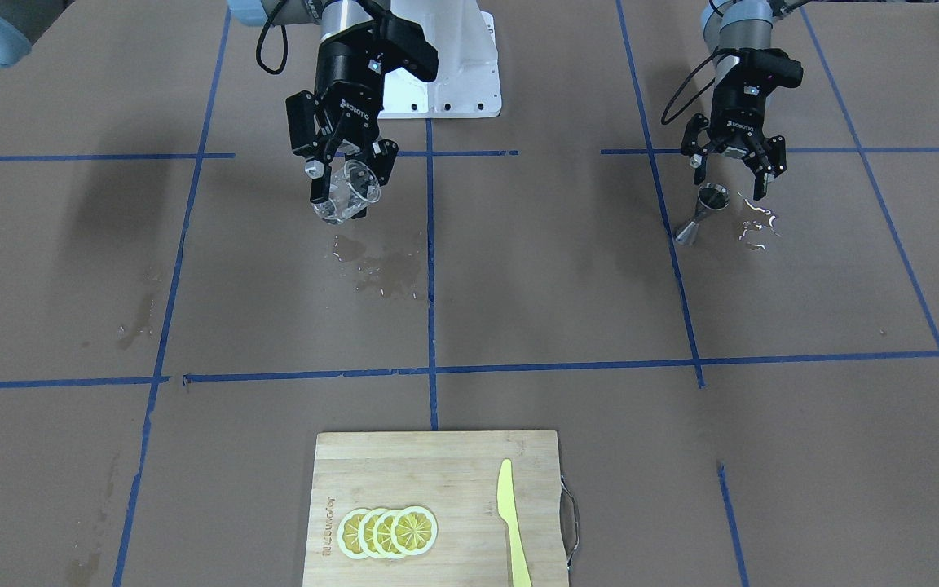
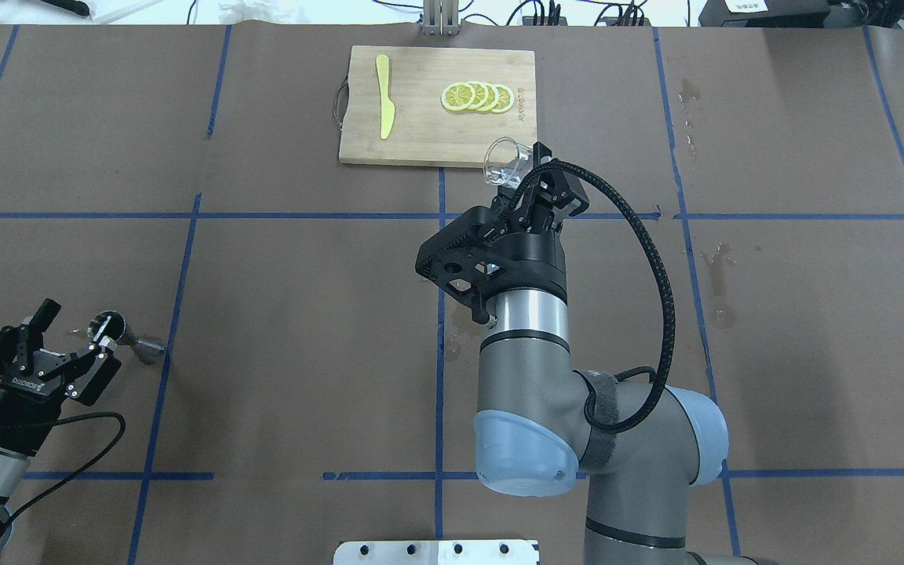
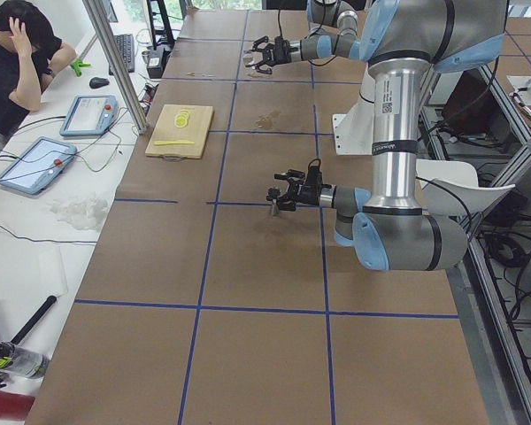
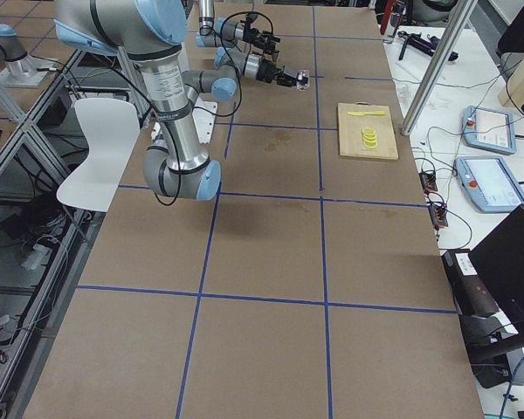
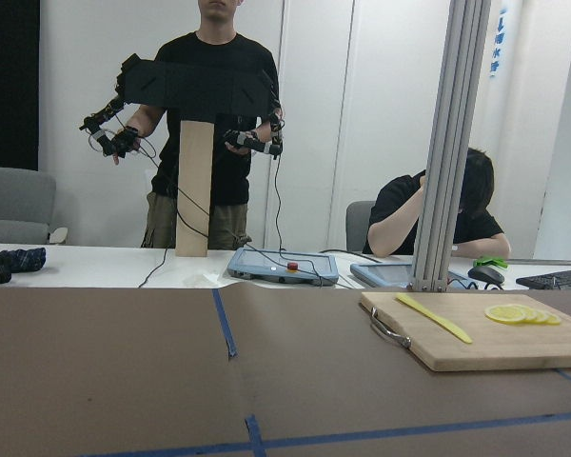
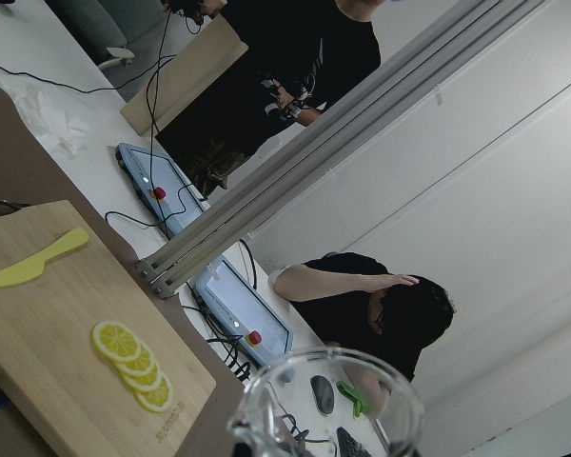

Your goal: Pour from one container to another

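The clear glass tumbler hangs tilted above the table, its mouth toward the cutting board, with my right gripper shut on it. The overhead view shows the tumbler at the right gripper, just short of the board. Its rim fills the bottom of the right wrist view. The steel jigger stands on the table on my left side. My left gripper is open just behind and above it, nothing between its fingers. From overhead the jigger sits by the left gripper's right-hand finger.
A bamboo cutting board with lemon slices and a yellow knife lies at the table's far edge. A wet patch lies under the tumbler and a small puddle beside the jigger. An operator stands beyond the table.
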`<state>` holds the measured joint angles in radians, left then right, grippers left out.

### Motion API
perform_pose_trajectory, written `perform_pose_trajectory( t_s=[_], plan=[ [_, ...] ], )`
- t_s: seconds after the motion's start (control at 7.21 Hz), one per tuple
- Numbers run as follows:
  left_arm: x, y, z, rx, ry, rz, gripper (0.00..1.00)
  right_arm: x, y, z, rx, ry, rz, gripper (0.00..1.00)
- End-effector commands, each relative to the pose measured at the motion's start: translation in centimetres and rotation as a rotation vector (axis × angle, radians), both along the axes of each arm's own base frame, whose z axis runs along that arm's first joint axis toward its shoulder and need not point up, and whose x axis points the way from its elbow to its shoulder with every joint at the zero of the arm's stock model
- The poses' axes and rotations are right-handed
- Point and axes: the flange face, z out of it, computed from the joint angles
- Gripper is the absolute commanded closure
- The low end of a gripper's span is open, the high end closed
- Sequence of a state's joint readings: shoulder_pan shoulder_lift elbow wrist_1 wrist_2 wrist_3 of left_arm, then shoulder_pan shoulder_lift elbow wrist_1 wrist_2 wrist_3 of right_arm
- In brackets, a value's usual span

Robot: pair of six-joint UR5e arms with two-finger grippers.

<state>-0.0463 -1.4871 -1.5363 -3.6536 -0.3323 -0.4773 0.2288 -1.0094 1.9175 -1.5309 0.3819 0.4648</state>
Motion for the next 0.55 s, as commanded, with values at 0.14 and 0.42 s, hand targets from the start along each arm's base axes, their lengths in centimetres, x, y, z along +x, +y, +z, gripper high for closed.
perform_pose_trajectory(
  t_s=[0.14,0.42],
  plan=[
    [-2.3,0.0,-0.9,0.09,-0.029,0.054,0.01,0.0,0.0,0.0,0.001,0.0,0.001,1.0],
    [-7.5,-0.8,-0.2,0.204,-0.131,0.185,0.02,0.0,0.0,0.0,0.001,0.0,0.001,1.0]
  ],
)
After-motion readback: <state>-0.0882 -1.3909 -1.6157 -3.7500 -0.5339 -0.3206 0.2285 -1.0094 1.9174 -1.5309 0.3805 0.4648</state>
